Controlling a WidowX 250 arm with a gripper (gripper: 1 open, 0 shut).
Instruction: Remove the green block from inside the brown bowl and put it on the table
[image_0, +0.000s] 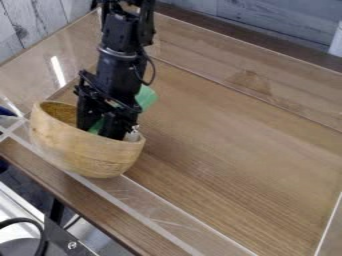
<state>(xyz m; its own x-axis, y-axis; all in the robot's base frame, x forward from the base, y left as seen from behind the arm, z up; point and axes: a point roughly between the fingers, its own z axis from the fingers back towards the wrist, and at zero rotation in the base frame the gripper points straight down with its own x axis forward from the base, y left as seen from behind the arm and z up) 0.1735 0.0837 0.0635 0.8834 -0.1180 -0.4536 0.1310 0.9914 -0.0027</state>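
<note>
Bowl tilted beside clear wall.

Grey planks show at upper left, and a black cable curves at lower left.

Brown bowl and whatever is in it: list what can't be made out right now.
- Inside of the brown bowl: mostly hidden in the camera view by the end effector and the near wall.
- Green block: cannot be told apart from the green parts around the end effector; small and blurred.
- Fingertips: lost behind the bowl's near rim, so any grip on the block is unclear.
</note>
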